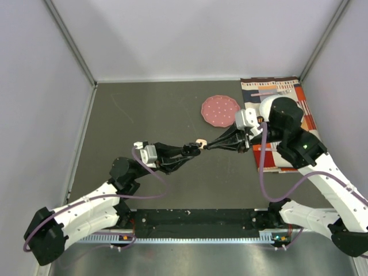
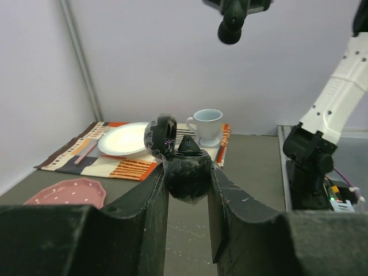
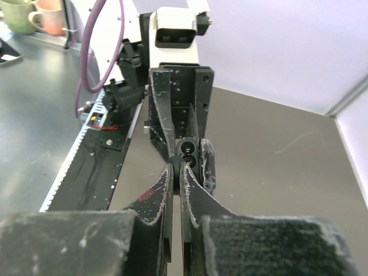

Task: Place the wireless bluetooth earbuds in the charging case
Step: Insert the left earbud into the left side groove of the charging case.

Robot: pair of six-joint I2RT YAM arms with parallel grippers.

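Note:
The charging case [image 2: 185, 175] is black and round, with its lid [image 2: 161, 135] flipped open. My left gripper [image 2: 188, 175] is shut on it and holds it above the table. A black earbud [image 2: 188, 146] stands in the case's top. In the right wrist view the case [image 3: 188, 150] shows its sockets just beyond my right gripper [image 3: 181, 168], which is shut on a small black earbud [image 3: 183, 161]. From above, the two grippers meet tip to tip mid-table: left gripper [image 1: 192, 150], right gripper [image 1: 204, 145]. The right gripper's tip [image 2: 230, 33] hangs above the case.
A pink dotted disc [image 1: 220, 111] lies behind the grippers. A striped placemat [image 1: 304, 118] at the back right carries a white plate [image 2: 123, 140] and a pale cup [image 2: 207, 125]. Two mugs [image 3: 34, 16] stand off the table's near side.

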